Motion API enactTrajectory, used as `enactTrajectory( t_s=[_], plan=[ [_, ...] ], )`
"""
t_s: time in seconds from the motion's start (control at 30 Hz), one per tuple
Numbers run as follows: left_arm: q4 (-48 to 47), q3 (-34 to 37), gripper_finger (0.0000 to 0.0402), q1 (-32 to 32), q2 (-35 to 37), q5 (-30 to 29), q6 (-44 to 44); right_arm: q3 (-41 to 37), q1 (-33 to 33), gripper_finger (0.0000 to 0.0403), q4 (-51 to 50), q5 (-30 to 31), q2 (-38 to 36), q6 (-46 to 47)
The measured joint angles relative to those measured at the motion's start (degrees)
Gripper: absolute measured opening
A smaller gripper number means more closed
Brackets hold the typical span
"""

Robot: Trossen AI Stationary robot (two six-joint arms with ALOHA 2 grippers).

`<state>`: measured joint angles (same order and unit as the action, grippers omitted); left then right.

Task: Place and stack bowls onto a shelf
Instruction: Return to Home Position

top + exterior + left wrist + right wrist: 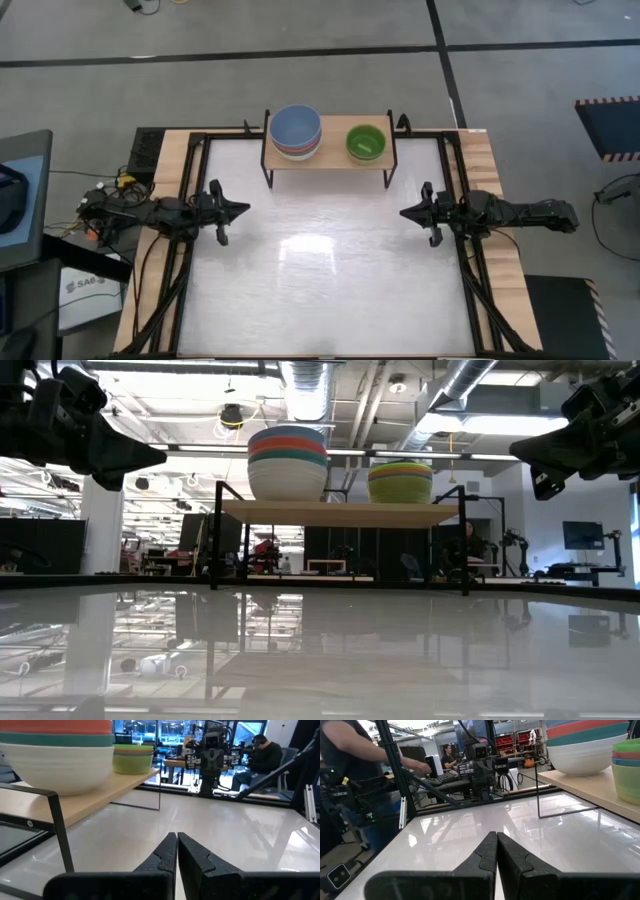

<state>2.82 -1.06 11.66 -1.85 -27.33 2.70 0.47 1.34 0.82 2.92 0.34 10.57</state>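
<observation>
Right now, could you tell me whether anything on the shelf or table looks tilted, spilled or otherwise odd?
Nothing stands out. The blue-topped stack and the green-topped stack sit level on the shelf, within its edges. The left gripper and right gripper hang shut and empty, well clear of it.

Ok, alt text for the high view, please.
Two bowl stacks sit on the shelf at the far edge of the table: a blue-topped stack on its left, a green-topped stack on its right. Both arms rest at its sides, left gripper and right gripper shut, pointing inward.
</observation>
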Motion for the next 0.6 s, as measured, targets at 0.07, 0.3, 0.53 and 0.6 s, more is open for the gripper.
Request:
enactTrajectory(
  t_s=[0.07, 0.3, 0.53, 0.6],
  plan=[
    [-0.06, -0.02, 0.0000, 0.00, -0.02, -0.03, -0.04, 0.00, 0.02, 0.0036, 0.00, 0.00, 0.00, 0.00],
    [-0.14, -0.07, 0.0000, 0.00, -0.02, -0.03, 0.00, 0.00, 0.00, 0.0036, 0.00, 0.00, 0.00, 0.00],
    [-0.25, -0.11, 0.0000, 0.00, -0.02, -0.03, -0.04, 0.00, 0.01, 0.0036, 0.01, -0.02, 0.00, 0.00],
    [-0.25, -0.11, 0.0000, 0.00, -0.02, -0.03, -0.01, 0.00, 0.00, 0.0036, 0.02, -0.02, 0.00, 0.00]
  ],
)
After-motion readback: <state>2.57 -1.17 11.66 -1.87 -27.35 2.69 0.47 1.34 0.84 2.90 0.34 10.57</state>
